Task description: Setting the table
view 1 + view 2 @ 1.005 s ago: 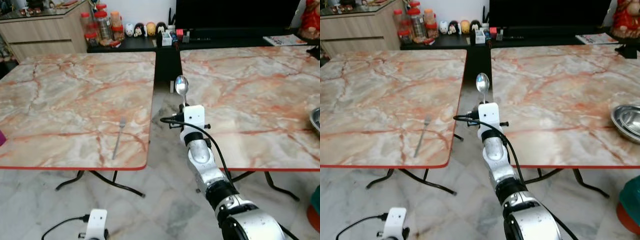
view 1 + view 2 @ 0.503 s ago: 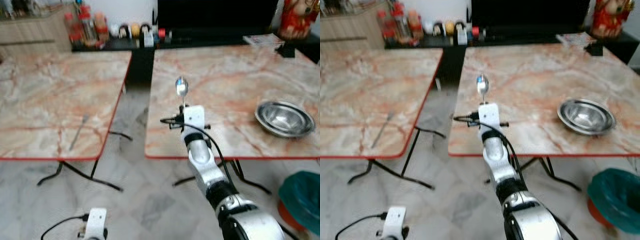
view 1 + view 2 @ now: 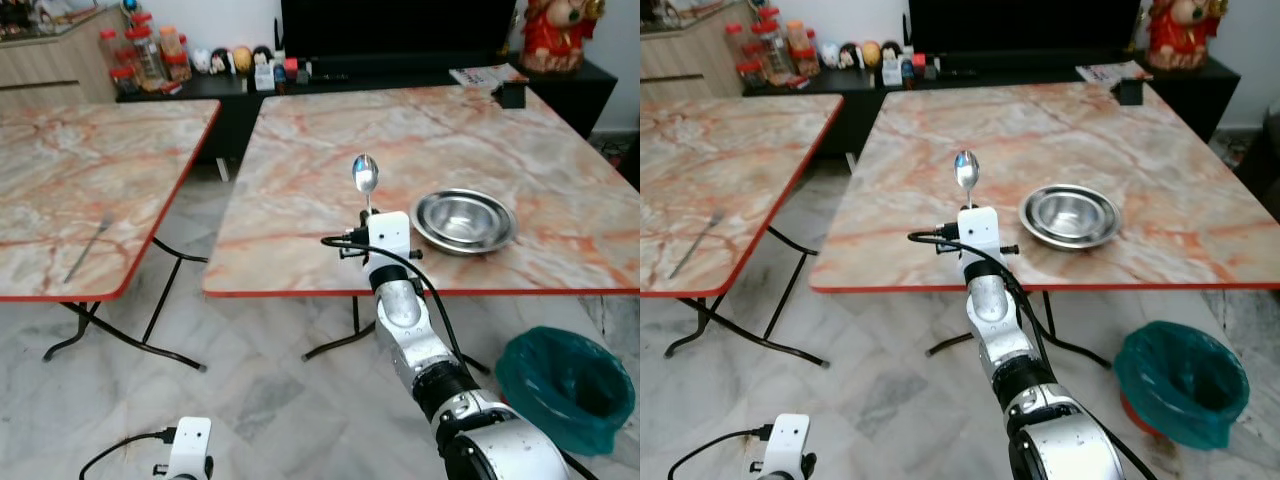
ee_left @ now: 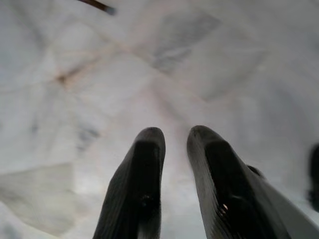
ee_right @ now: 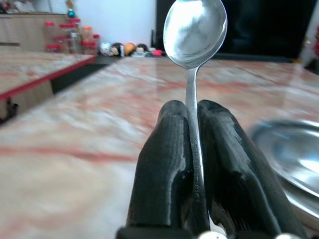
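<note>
Right wrist view has the right claw (image 5: pixel 193 149) clenched on the handle of one shiny metal spoon (image 5: pixel 195 35), bowl upright above the black fingers (image 5: pixel 164 164). Against the picture a second ago, the whole scene has slid left as the camera turned: the right marble desk (image 3: pixel 330 150) with its red edge now sits ahead, and two nested round steel bowls rest on it whole, just right of the claw. Two marble desks are in view; the left desk (image 3: pixel 60 180) is cut off and carries one thin grey fork (image 3: pixel 88 246). Low down, the left claw (image 4: pixel 174 144) hangs over the floor tiles (image 4: pixel 209 64), fingers slightly parted, grasping nothing. One teal bin (image 3: pixel 565 385) stands on the floor, wholly in view.
</note>
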